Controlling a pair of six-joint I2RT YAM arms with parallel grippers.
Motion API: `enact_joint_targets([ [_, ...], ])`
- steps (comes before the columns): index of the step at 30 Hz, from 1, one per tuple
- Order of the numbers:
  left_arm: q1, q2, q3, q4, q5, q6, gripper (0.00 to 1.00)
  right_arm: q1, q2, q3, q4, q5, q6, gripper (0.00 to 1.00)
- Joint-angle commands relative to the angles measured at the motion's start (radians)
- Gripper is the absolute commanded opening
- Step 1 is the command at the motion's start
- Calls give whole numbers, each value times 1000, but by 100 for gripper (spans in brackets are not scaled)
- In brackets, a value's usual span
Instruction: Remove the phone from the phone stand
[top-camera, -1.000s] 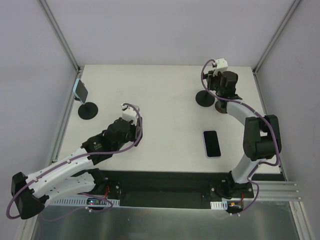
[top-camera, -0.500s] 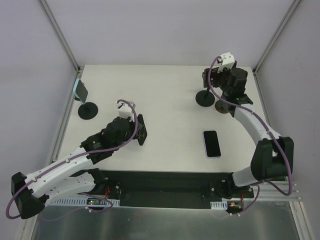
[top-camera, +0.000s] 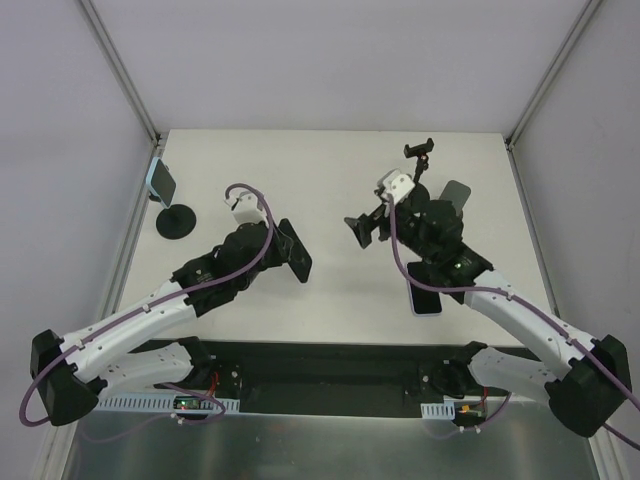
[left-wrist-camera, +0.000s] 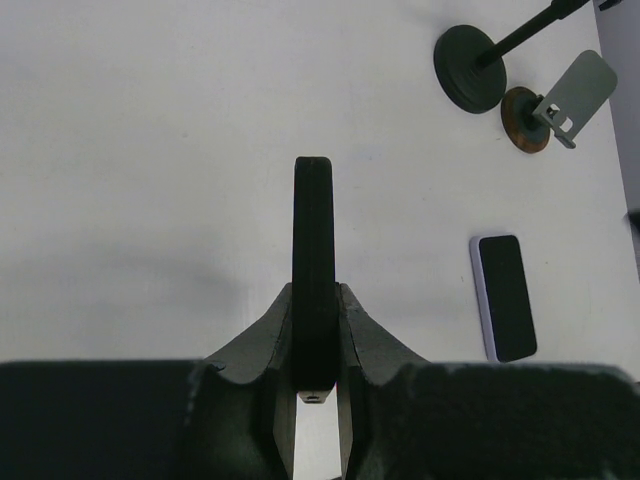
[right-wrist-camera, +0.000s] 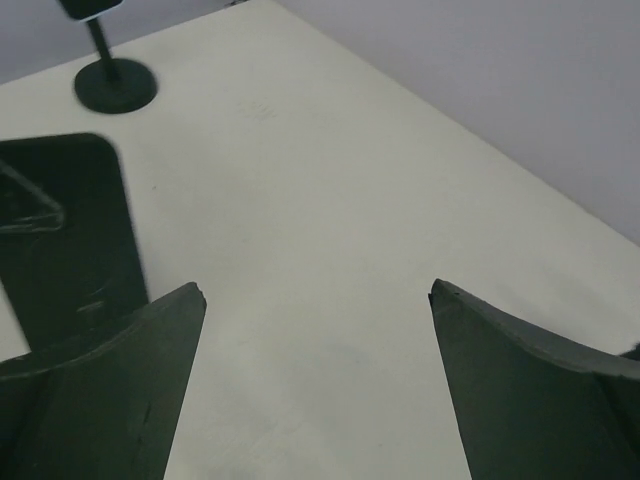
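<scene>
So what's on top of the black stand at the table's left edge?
A phone in a light blue case sits tilted on top of the stand, dark screen showing. Whatever holds it at the back is covered by the phone itself.

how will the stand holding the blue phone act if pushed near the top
Probably tips rather than slides: the blue phone sits high on the stand, over a small round base. It looks rigid, so likely topples as one piece.
</scene>
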Motion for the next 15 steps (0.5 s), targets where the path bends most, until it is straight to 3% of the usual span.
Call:
enact_joint_targets([
  [1, -4, 31, 71, 54, 3, -126, 0, 146, -40, -49, 1, 55, -34, 97],
  [8, -5, 71, 87, 54, 22, -206, 0, 350, 41, -72, 10, 127, -46, 97],
  [15, -5, 74, 71, 56, 23, -301, 0, 494, 193, -35, 25, 317, -65, 96],
])
